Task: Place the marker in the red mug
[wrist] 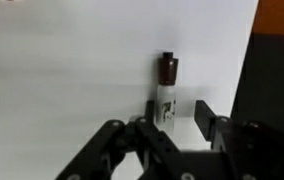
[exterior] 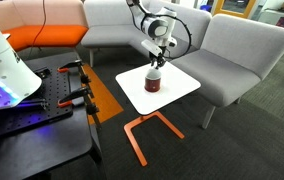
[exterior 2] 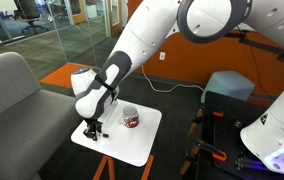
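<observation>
Gripper is down at the white table, jaws open astride the marker lying on the tabletop, with the red mug upright nearby on the same table.

Your gripper hangs low over the white square surface, near its 9 o'clock edge, with the dark fingers pointing down. From here you cannot tell whether they touch the surface or how far apart they stand. The red mug stands upright on the surface at about 2 o'clock from the gripper, near it but apart. The white arm reaches in from 1 o'clock. A grey sofa sits at 9 o'clock of the surface.
</observation>
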You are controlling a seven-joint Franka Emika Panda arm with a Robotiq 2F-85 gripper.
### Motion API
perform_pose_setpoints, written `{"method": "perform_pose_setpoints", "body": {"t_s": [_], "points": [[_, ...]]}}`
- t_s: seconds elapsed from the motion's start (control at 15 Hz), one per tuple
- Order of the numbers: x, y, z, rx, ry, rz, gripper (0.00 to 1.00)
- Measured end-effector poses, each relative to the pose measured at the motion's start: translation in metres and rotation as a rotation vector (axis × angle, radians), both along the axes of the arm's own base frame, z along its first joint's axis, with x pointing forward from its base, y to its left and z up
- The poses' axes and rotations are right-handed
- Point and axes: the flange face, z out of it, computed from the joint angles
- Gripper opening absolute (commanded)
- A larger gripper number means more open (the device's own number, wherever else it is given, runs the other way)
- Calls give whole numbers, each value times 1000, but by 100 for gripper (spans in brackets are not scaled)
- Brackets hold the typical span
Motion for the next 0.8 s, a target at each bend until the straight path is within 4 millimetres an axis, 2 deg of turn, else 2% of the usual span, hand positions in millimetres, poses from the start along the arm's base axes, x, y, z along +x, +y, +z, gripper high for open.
{"method": "perform_pose_setpoints", "body": {"t_s": [0.13,0.2,0.27,0.47,0.6,0.8], "points": [[2,-6,1,-3,0,-7,1],[3,-8,1,-5,-1,-10,0],[4,-9,3,-5,-3,-10,5],[12,-7,14,-16,-13,1,5],[20,-11,36,-51,33,23,5],[28,-29,81,-133,171,77,5]]}}
